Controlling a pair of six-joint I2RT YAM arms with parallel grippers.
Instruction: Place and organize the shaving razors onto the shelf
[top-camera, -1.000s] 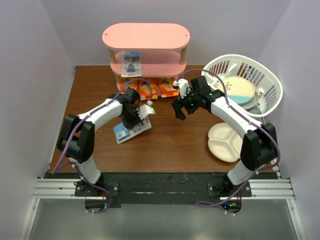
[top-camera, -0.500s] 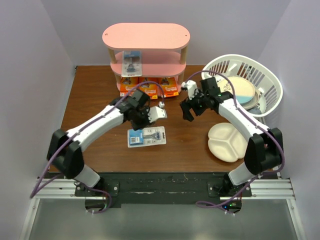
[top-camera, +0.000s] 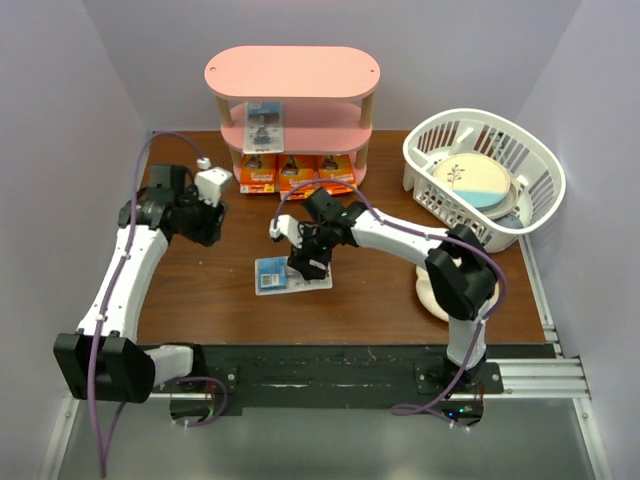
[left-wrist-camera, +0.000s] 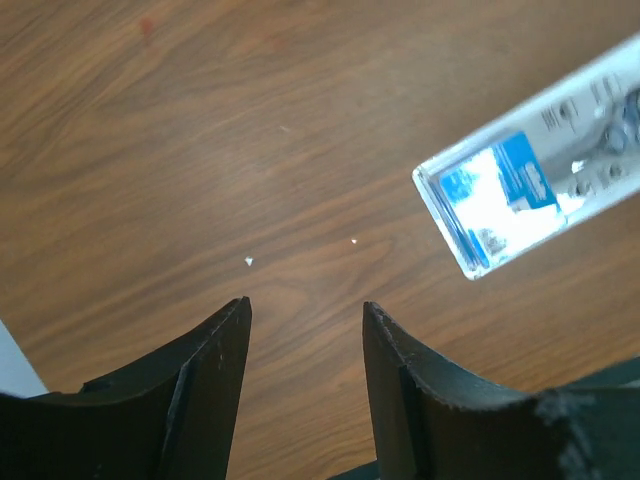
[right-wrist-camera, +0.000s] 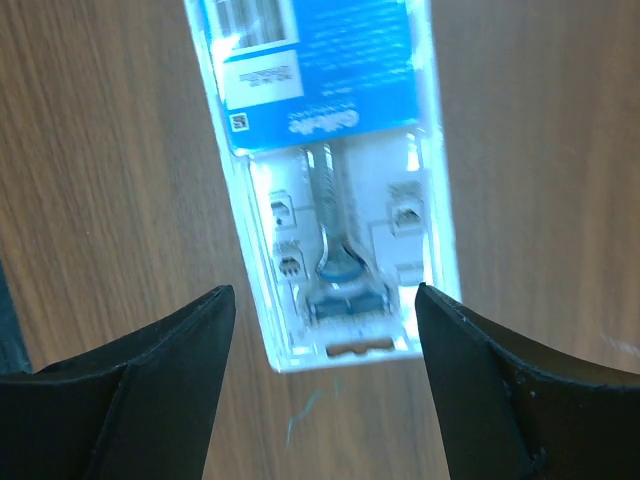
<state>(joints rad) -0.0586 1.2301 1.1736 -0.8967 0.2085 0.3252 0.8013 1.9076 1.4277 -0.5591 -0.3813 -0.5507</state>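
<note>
- Shelf (top-camera: 292, 72): pink, three tiers on light wooden posts, standing at the far edge of the desk (top-camera: 375, 300).
- Middle tier: one white-and-blue razor blister pack (top-camera: 264, 127) lies flat near its left end.
- Lowest tier: three orange razor packs (top-camera: 258, 172) (top-camera: 297, 172) (top-camera: 337, 170) side by side in a row, faces upward.
- Second blister pack (top-camera: 272, 275): flat on the desk, well in front of the shelf. In the right wrist view the pack (right-wrist-camera: 320, 150) shows its blue card and the razor head under clear plastic.
- Right pincer (top-camera: 305, 265): poised directly above the right end of that pack. In its own view the pincer (right-wrist-camera: 320, 300) stands wide open, one finger over each long edge, with nothing gripped.
- Left pincer (top-camera: 203, 225): over bare wood at the left of the desk, apart from the pack. Its wrist view shows the pincer (left-wrist-camera: 305, 305) partly open and empty, with the pack's corner (left-wrist-camera: 520, 190) off to the right.
- White slatted basket (top-camera: 530, 160): at the right, holding a round plate (top-camera: 470, 183).
</note>
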